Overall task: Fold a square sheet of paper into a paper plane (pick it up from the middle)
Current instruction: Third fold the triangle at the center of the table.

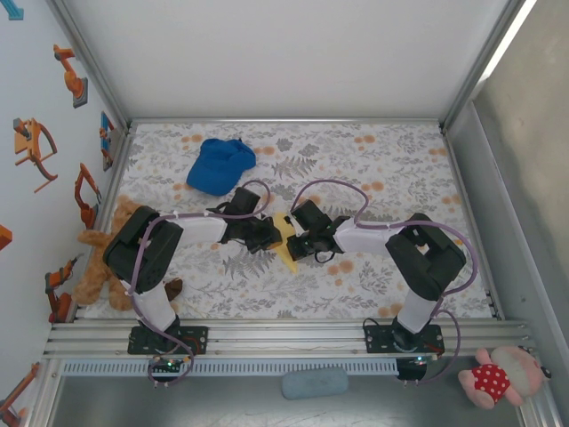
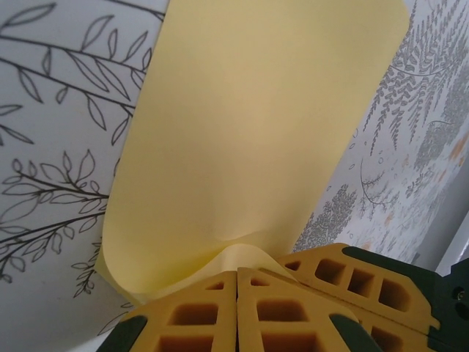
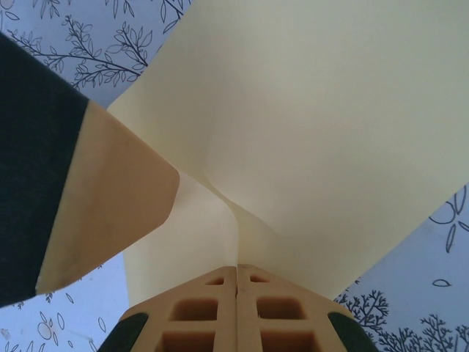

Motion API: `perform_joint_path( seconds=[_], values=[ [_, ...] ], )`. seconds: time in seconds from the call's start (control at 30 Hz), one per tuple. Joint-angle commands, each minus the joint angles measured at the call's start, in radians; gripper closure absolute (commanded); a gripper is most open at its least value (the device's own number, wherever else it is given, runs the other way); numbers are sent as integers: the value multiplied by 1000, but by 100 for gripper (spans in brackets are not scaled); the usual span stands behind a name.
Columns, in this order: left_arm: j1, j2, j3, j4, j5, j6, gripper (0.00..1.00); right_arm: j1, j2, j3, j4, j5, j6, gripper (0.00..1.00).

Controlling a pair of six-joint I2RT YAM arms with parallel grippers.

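Left gripper (image 2: pixel 237 273) is found with its jaws pressed together, a raised edge of the yellow square sheet of paper (image 2: pixel 256 132) being pinched between them. Right gripper (image 3: pixel 237 268) is likewise clamped on the sheet, which is buckled into a ridge at the fingertips. In the overhead view the sheet is located between the two grippers, near the middle of the floral table cover (image 1: pixel 391 169), and is partly hidden by them. A blue cap (image 1: pixel 220 165) is noted further back, apart from the sheet.
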State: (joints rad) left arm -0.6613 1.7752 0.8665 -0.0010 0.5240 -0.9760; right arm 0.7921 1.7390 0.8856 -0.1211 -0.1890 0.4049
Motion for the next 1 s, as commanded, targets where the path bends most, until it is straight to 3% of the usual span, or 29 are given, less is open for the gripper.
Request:
perform_joint_path(
  seconds=[0.0, 0.97],
  values=[
    [-4, 3, -11, -34, -2, 20, 92, -7, 34, -4, -44, 23, 8, 100],
    [-4, 71, 64, -189, -77, 63, 93, -7, 21, -1, -51, 28, 20, 100]
  ],
)
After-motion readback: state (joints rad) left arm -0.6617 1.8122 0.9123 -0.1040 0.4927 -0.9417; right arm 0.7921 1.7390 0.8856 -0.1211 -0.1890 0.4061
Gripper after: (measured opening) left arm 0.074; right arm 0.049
